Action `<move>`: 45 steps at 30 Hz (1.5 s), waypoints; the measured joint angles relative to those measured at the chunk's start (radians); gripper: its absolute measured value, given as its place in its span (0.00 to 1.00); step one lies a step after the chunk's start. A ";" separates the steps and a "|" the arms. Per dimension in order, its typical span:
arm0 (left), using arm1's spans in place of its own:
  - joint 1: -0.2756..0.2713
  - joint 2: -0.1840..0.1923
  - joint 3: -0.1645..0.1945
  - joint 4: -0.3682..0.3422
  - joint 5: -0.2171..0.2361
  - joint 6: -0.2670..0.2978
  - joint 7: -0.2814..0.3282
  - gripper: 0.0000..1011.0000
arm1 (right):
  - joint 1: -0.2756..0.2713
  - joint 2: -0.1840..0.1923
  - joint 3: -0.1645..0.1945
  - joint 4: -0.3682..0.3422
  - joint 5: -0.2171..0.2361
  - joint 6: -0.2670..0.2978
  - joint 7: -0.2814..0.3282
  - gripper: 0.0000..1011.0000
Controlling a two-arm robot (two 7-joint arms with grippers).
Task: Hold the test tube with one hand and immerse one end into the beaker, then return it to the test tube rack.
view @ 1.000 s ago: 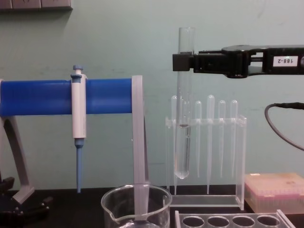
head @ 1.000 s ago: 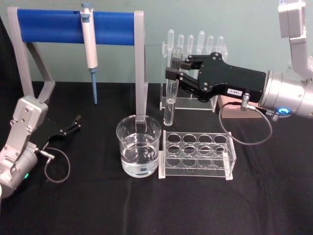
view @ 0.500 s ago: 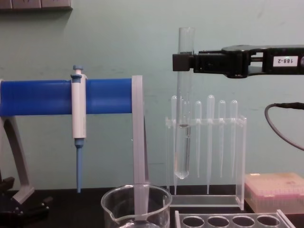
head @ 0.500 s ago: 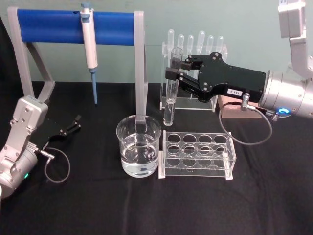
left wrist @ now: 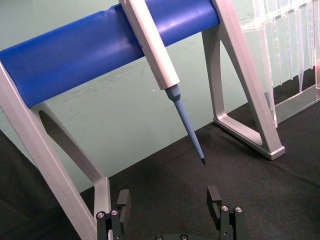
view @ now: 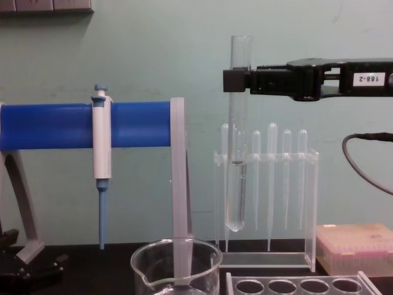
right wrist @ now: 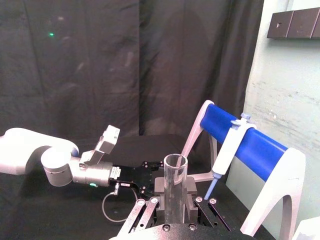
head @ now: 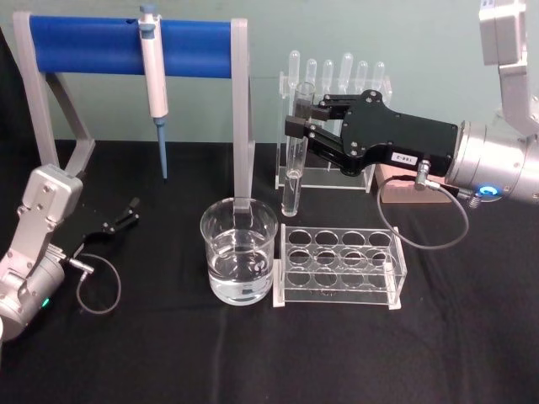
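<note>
Above the black table [head: 168, 353], the test tube [head: 292, 172] hangs before the pipettes [head: 346, 71].

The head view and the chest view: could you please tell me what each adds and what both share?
Head view adds the water in the beaker and the rack's grid of empty holes. Chest view adds the liquid level inside the test tube and its bottom higher than the beaker's rim. Both show the right gripper shut on the tube near its top. The left gripper is parked, open, far left.
</note>
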 joint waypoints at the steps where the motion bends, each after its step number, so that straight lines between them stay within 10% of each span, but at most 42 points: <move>1: 0.000 0.000 0.000 0.000 0.000 0.000 0.000 0.99 | 0.000 0.000 0.000 0.000 0.000 0.000 0.000 0.24; 28: 0.000 0.000 0.000 0.000 0.000 0.000 0.000 0.99 | 0.001 -0.001 -0.001 0.000 0.000 0.000 0.001 0.24; 45: 0.000 0.000 0.000 0.000 0.000 0.000 0.000 0.99 | 0.046 -0.068 -0.048 0.039 0.015 -0.013 0.027 0.24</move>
